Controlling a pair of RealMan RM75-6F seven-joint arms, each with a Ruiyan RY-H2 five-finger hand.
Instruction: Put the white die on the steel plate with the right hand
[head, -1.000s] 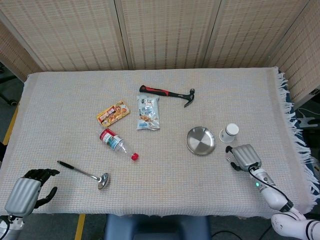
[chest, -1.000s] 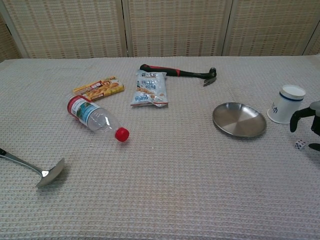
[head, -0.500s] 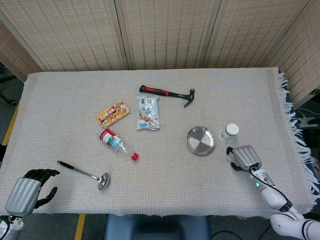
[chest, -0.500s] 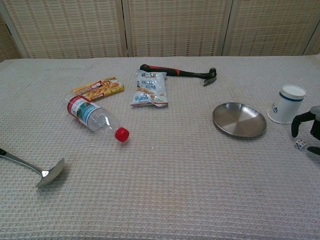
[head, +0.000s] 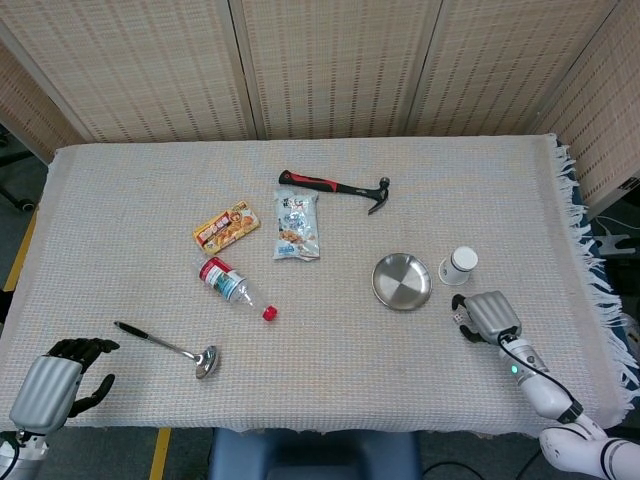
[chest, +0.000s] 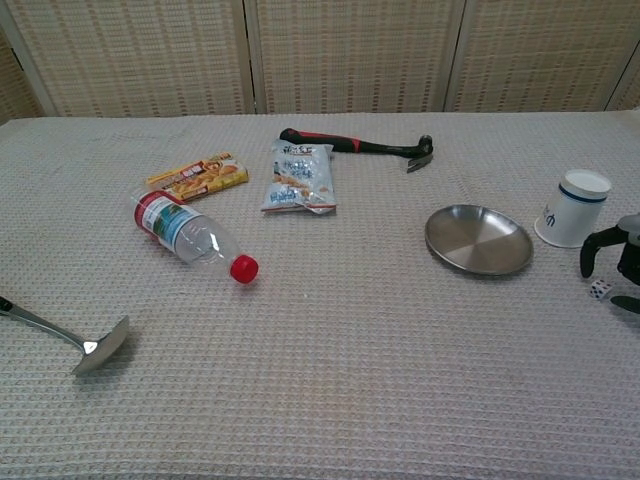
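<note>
The round, shallow steel plate (chest: 478, 239) lies on the cloth-covered worktop (chest: 330, 330); at its four o'clock the right hand (chest: 615, 266) hovers, dark fingers (chest: 592, 245) apart and curved around, not clamped on, the small white dotted die (chest: 600, 289). The die looks light, hard and slick, so a pinch across two opposite flat faces should suit.

Your right hand (head: 488, 315) sits near the worktop (head: 330, 390) front-right area, fingers arched over the white die (chest: 600, 289), which lies on the cloth between the fingertips. Just beyond the hand stands the paper cup (chest: 575, 208), upside down and close to the plate's right rim; it is the only obstacle near the route. The steel plate (chest: 478, 239) lies to the hand's inner side, with bare cloth between them. The hammer (head: 336, 187), snack bag (head: 297, 226) and bottle (head: 234, 287) lie well apart, past the plate.
</note>
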